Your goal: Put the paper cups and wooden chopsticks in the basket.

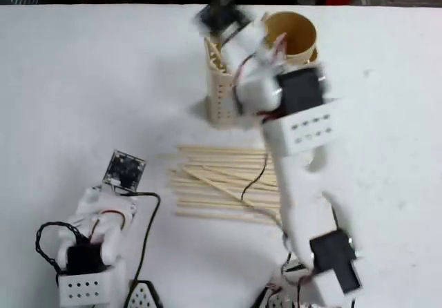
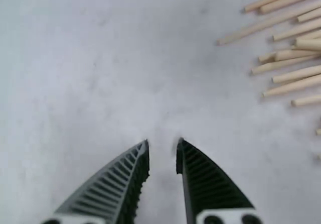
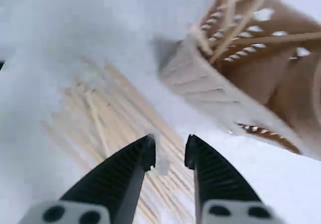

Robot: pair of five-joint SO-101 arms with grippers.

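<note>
A beige perforated basket (image 1: 219, 90) stands at the table's back middle with several wooden chopsticks (image 3: 235, 18) leaning inside it. In its right part stands a brown paper cup (image 1: 291, 35). A loose pile of chopsticks (image 1: 224, 184) lies in front of the basket. My right gripper (image 1: 218, 18) hangs over the basket's far side; in its wrist view the right gripper (image 3: 169, 151) is narrowly open and holds nothing, with the basket (image 3: 200, 78) and the pile (image 3: 105, 118) beneath. My left gripper (image 2: 162, 143), narrowly open and empty, hovers over bare table left of the chopstick ends (image 2: 281, 48).
The white table (image 1: 83, 73) has free room on its left and far right. The right arm (image 1: 304, 156) stretches over the right end of the pile. The left arm (image 1: 97, 239) sits folded at the front left, with cables by it.
</note>
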